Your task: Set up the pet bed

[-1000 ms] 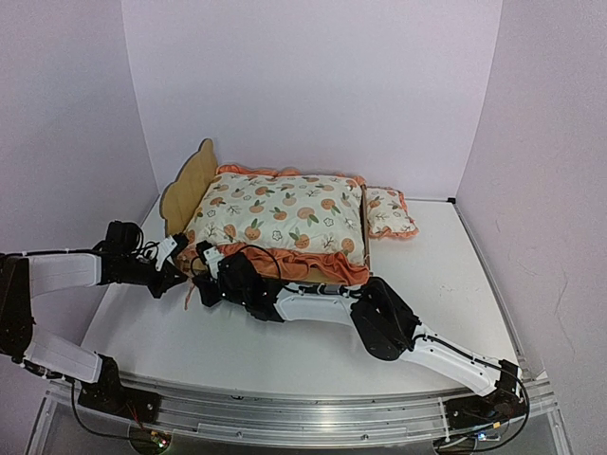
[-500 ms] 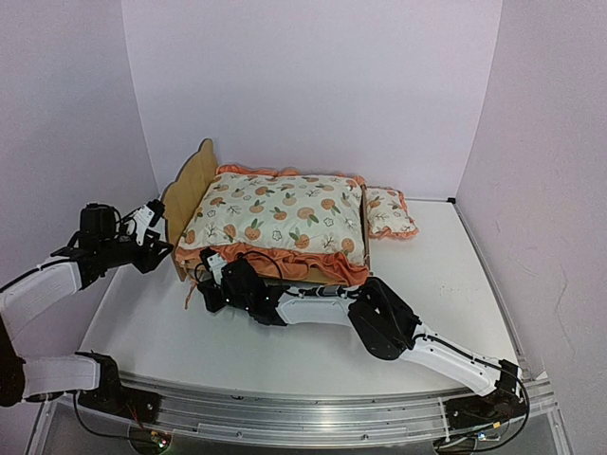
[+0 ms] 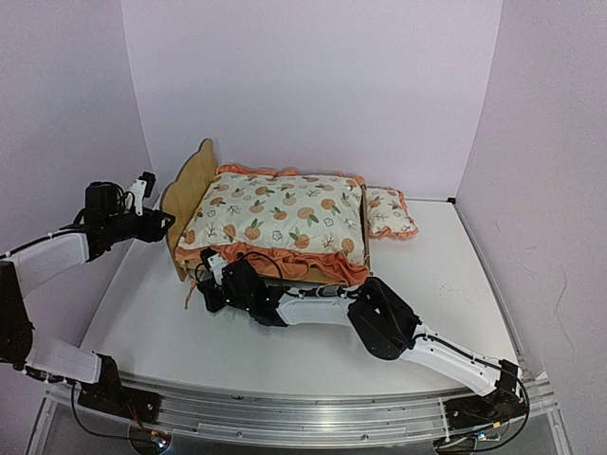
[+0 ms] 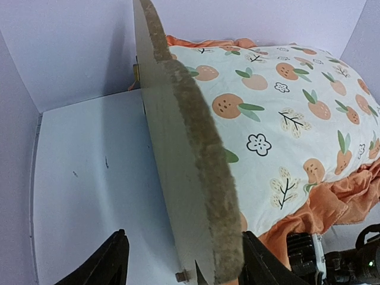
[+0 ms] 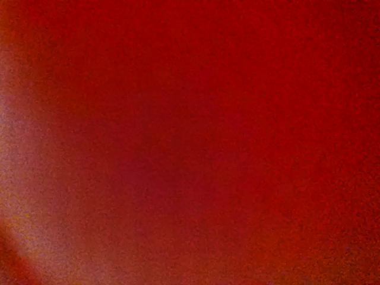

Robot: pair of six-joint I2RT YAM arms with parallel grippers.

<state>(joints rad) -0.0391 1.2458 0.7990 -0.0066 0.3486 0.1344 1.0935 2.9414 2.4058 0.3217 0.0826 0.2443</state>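
The left gripper (image 4: 184, 255) stands open astride the headboard edge of the pet bed (image 3: 190, 185), gripping nothing; the right gripper (image 3: 205, 284) is closed, low in front of the orange ruffle of the cushion (image 3: 280, 218), hold unclear; the bed sits back-left on the table (image 3: 285, 351), cushion laid on; the pillow (image 3: 389, 210) lies beside the footboard, seemingly left to place.

Three plain, matt, pale-lilac panels close the space in: a flat back wall (image 3: 313, 85) meets a left side wall (image 3: 57, 114) and a right side wall (image 3: 550, 171) at straight vertical corners, and the right one carries a few faint scuffs. Below them lies a smooth white tabletop (image 3: 436, 275) with a thin dark seam along its far and right edges, a couple of small dark specks (image 4: 106, 161) showing in the left wrist view, and a silver metal rail (image 3: 303, 409) along its near edge. The light is soft and even, leaving only faint shadows
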